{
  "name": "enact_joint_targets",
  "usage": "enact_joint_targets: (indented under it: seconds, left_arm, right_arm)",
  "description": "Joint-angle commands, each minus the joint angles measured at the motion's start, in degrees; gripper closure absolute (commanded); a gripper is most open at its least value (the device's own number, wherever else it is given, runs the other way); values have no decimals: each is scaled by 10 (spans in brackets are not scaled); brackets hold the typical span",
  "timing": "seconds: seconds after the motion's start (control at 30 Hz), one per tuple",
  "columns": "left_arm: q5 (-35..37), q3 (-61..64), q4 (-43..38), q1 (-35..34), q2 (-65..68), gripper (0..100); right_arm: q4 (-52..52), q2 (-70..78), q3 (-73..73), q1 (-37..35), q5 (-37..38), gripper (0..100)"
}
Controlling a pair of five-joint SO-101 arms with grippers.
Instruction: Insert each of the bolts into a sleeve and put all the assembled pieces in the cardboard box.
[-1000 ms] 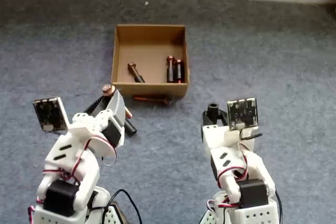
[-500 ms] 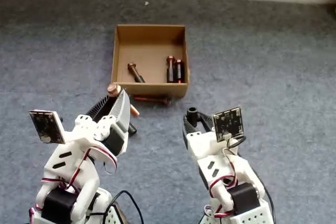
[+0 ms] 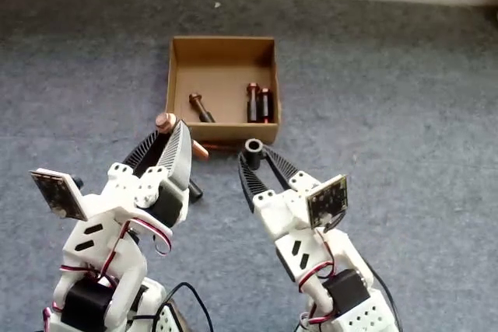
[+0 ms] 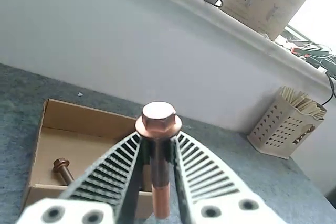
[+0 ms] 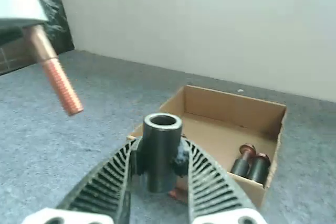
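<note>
Two loads held just short of the cardboard box's (image 3: 222, 43) near wall. Left gripper (image 3: 170, 131): clamped on a copper bolt (image 3: 164, 122), head up, threaded end slanting down to the right. Right gripper (image 3: 254, 155): clamped on a black sleeve (image 3: 253, 146), upright, bore facing up, right of the bolt's tip and apart from it. Inside the box: one assembled piece at left, two assembled pieces (image 3: 259, 103) side by side at right. On the carpet (image 3: 405, 114): another bolt (image 3: 224, 146) against the near wall, second sleeve (image 3: 194, 189) beside the left arm (image 3: 117, 223).
</note>
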Motion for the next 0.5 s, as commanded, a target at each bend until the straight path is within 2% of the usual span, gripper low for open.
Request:
enact_joint_targets:
  seconds: [0.0, 0.1, 0.2, 0.3, 0.47]
  left_arm:
    - [-25, -3, -18, 31, -7, 994]
    - [-53, -6, -20, 72, -7, 994]
    - [-64, -6, -55, 79, -7, 994]
    - [-76, -3, -81, 82, -7, 994]
    - [-76, -7, -80, 83, -7, 994]
  right_arm:
    - [-27, -4, 74, -38, 16, 994]
    - [-22, -4, 74, -70, 82, 994]
    - [-20, -4, 74, -88, 133, 994]
    - [-20, -4, 74, -101, 158, 994]
    - [-20, -4, 74, -111, 166, 994]
